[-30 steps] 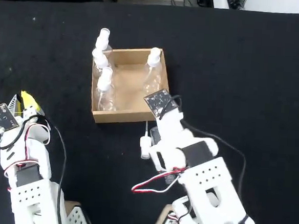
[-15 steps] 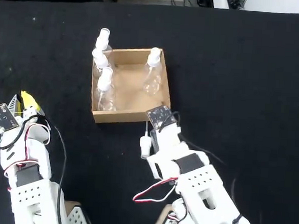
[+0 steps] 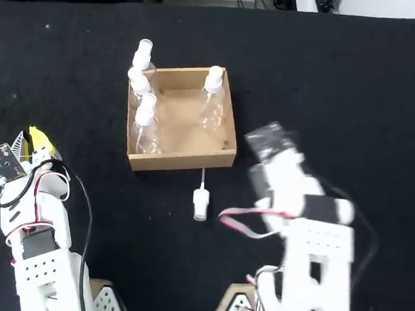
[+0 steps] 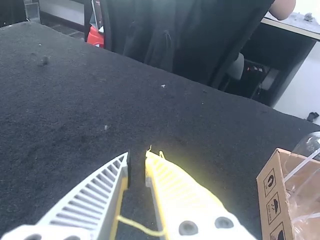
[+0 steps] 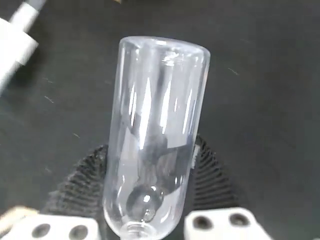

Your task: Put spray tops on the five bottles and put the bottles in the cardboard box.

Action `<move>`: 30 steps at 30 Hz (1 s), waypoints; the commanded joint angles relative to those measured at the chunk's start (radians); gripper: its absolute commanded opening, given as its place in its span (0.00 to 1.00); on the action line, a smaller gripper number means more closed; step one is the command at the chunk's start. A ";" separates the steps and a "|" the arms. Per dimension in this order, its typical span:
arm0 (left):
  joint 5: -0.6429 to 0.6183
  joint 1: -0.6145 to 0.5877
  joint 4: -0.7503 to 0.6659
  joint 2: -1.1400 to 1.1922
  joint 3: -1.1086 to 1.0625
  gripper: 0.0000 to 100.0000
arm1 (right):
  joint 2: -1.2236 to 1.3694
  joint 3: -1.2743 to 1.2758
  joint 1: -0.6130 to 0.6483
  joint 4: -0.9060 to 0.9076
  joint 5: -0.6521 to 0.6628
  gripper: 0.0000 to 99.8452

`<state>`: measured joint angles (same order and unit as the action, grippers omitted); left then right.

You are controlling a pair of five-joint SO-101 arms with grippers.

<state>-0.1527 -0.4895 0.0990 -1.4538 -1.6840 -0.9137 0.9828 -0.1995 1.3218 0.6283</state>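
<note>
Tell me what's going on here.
The right pincer grips a clear bottle with no spray top. A loose spray top lies on the black table in front of the cardboard box, which has four topped bottles in or against it. The left pincer hangs empty off to the side.

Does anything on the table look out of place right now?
One spray top lies on its side on the table before the cardboard box, loose; the bottle in the right gripper has no top.
</note>
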 commanded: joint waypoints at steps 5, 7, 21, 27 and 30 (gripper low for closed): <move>0.006 0.012 0.002 -0.008 -0.024 0.06 | 0.042 -0.285 -0.480 0.118 -0.094 0.07; 0.006 0.012 0.002 -0.008 -0.024 0.06 | 0.093 -0.260 -0.482 0.115 -0.213 0.07; 0.006 0.012 0.002 -0.008 -0.024 0.06 | 0.400 -0.056 -0.238 -0.381 -1.068 0.24; 0.006 0.012 0.002 -0.008 -0.024 0.06 | 0.403 -0.071 -0.144 -0.368 -1.068 0.41; 0.006 0.012 0.003 -0.008 -0.024 0.06 | 0.403 -0.134 -0.100 -0.290 -0.988 0.41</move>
<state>-0.1527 -0.4895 0.0990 -1.4538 -1.6840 -0.5040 0.9306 -0.3498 0.9751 -0.4242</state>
